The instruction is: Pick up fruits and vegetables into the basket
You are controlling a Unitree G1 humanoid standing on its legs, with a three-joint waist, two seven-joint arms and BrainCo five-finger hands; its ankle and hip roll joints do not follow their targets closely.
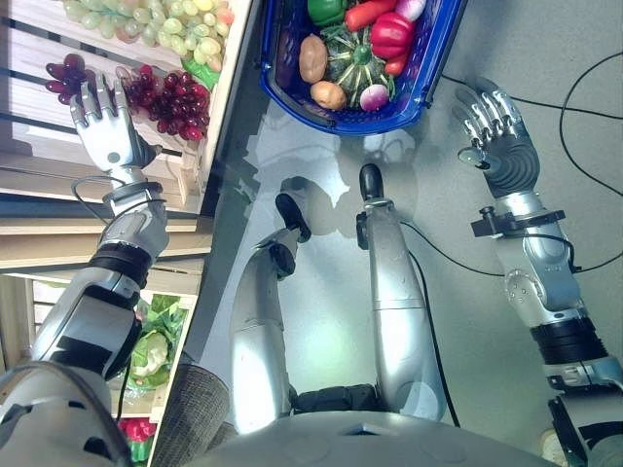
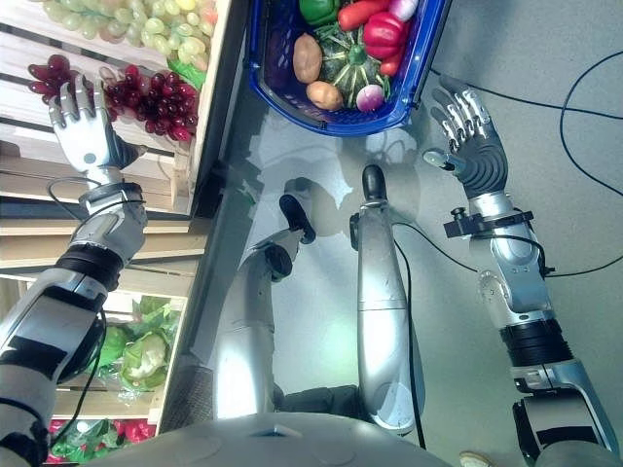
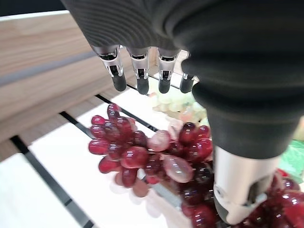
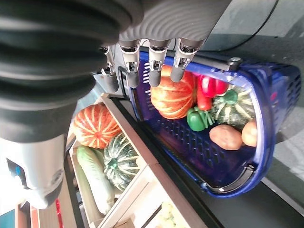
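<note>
A bunch of red grapes (image 1: 167, 101) lies on a wooden shelf (image 1: 39, 185) at the left, with green grapes (image 1: 170, 24) beyond it. My left hand (image 1: 105, 128) hovers open just beside and above the red grapes (image 3: 142, 156), fingers (image 3: 137, 71) straight and nothing held. The blue basket (image 1: 428, 73) stands on the floor at top centre. It holds potatoes (image 1: 313, 58), a green squash (image 1: 355, 63), red peppers (image 1: 391, 34) and an orange pumpkin (image 4: 173, 95). To the basket's right, my right hand (image 1: 496, 136) hangs open and empty.
The shelf's wooden edge (image 1: 219, 107) runs between the grapes and the basket. Lower shelf bins hold cabbages (image 1: 151, 350). Another bin beside the basket (image 4: 218, 185) holds a pumpkin (image 4: 92, 126), a green squash (image 4: 118, 161) and a pale long vegetable (image 4: 95, 183).
</note>
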